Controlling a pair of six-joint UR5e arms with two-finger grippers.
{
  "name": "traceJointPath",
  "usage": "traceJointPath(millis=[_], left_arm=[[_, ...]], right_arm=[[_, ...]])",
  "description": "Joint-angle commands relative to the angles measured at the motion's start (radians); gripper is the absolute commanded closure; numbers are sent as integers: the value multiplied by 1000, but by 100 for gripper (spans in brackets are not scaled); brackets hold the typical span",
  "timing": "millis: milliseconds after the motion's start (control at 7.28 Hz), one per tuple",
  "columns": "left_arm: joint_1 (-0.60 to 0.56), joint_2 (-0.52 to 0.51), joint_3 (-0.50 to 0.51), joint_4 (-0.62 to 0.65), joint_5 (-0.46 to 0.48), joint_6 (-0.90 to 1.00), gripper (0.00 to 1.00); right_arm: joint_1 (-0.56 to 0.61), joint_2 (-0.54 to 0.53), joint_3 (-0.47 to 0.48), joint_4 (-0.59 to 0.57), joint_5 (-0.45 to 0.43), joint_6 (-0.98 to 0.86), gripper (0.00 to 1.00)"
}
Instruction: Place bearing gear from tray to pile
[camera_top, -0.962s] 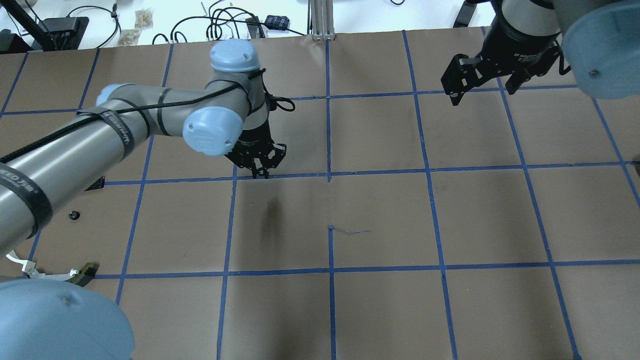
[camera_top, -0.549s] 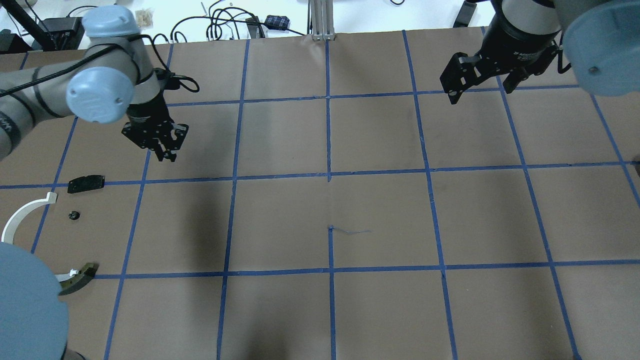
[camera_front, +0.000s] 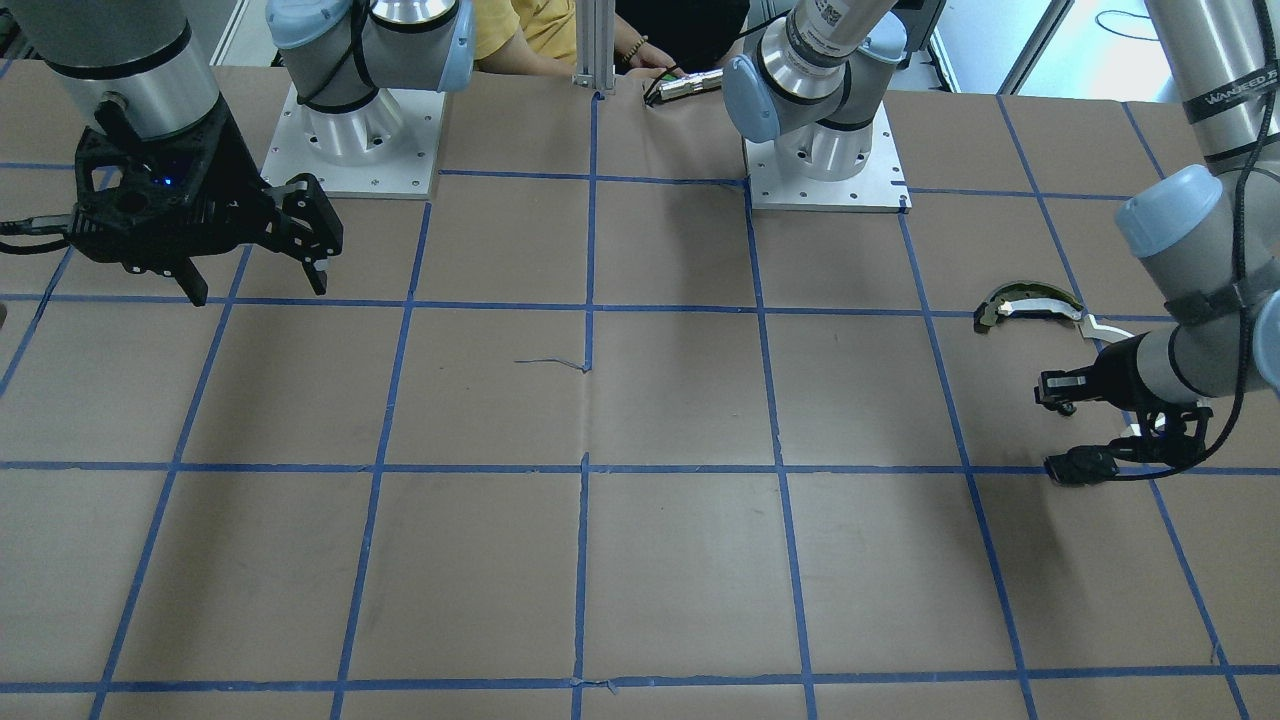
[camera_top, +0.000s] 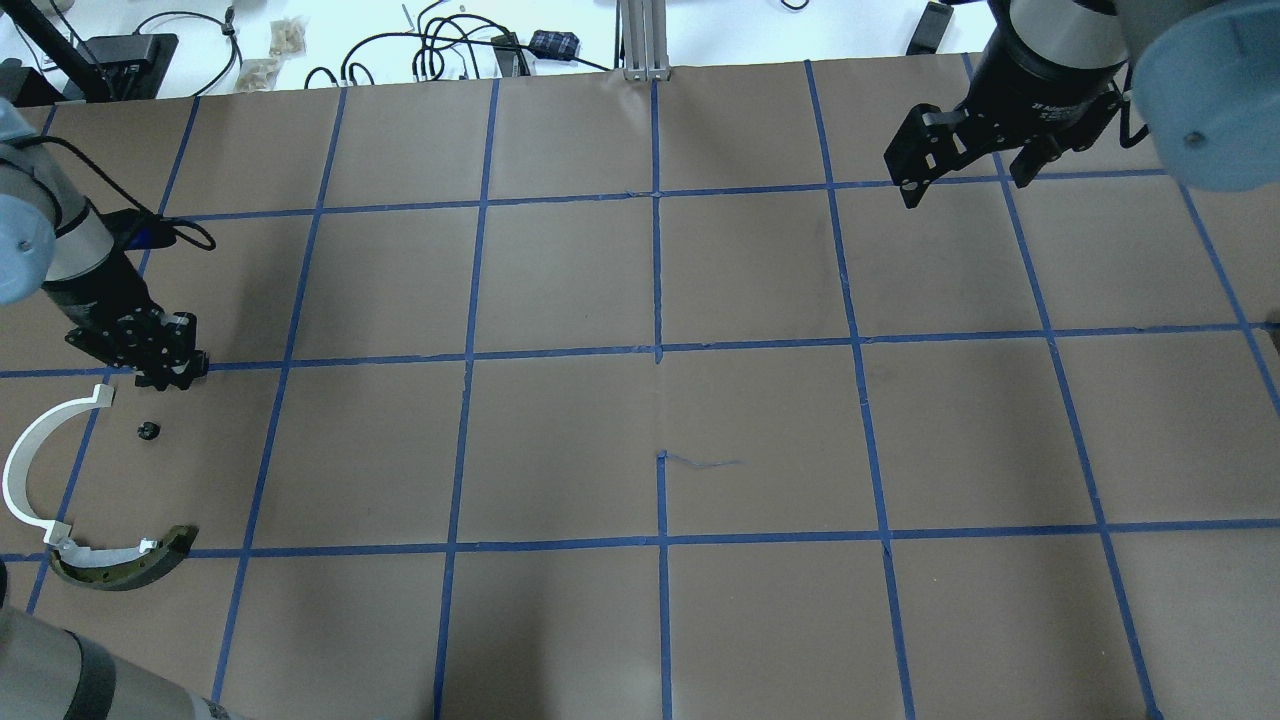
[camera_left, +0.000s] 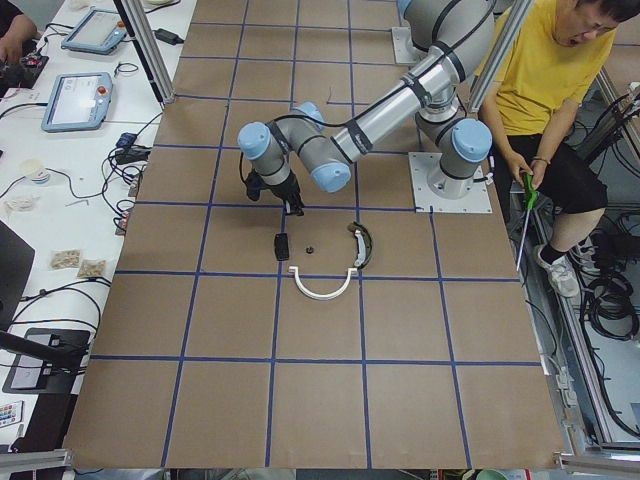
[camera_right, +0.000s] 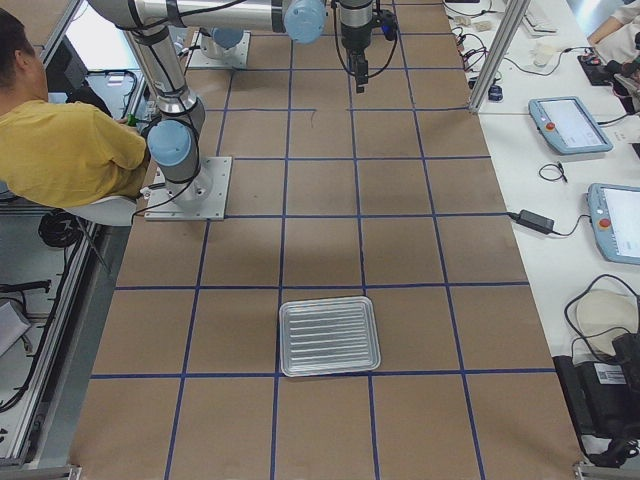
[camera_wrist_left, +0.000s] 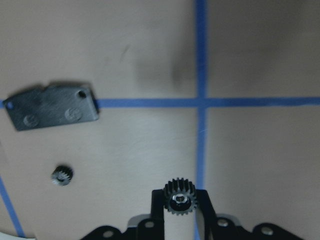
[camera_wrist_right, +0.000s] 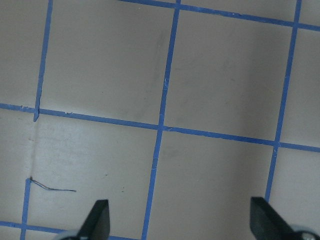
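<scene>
My left gripper (camera_wrist_left: 180, 201) is shut on the bearing gear (camera_wrist_left: 179, 197), a small dark toothed wheel with a shiny centre. It hovers over the pile, just right of the flat black plate (camera_wrist_left: 52, 106) and a second small gear (camera_wrist_left: 62, 175). In the overhead view this gripper (camera_top: 165, 375) covers the plate. The small gear (camera_top: 148, 431), the white curved strip (camera_top: 30, 450) and the dark-and-cream curved piece (camera_top: 130, 567) lie below it. My right gripper (camera_top: 965, 185) is open and empty at the far right. The silver tray (camera_right: 330, 335) shows only in the exterior right view.
Brown paper with a blue tape grid (camera_top: 657, 350) covers the table. A person in yellow (camera_left: 545, 60) sits beside the robot bases. Cables and tablets (camera_left: 75, 100) lie on the white bench past the table's far edge.
My left arm has swung from the table's middle to the left and now stands over the pile, covering the black plate. The right arm has hardly moved.
</scene>
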Motion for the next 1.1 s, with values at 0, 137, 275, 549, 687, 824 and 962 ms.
traceJointPath(millis=[0, 137, 275, 549, 687, 824, 962], left_arm=[[48, -25, -34, 22, 18, 35, 100], [48, -39, -35, 37, 39, 34, 100], [50, -51, -34, 46, 79, 34, 100], [50, -83, -32, 82, 84, 32, 100], [50, -92, -31, 92, 84, 34, 100], [48, -100, -29, 97, 84, 29, 100], [50, -102, -32, 99, 85, 34, 100]], right_arm=[[0, -2, 2, -1, -1, 1, 0], [1, 0, 2, -1, 1, 1, 0], [0, 0, 2, -1, -1, 1, 0], [0, 0, 2, -1, -1, 1, 0], [0, 0, 2, -1, -1, 4, 0], [0, 0, 2, -1, -1, 6, 0], [0, 0, 2, -1, -1, 6, 0]])
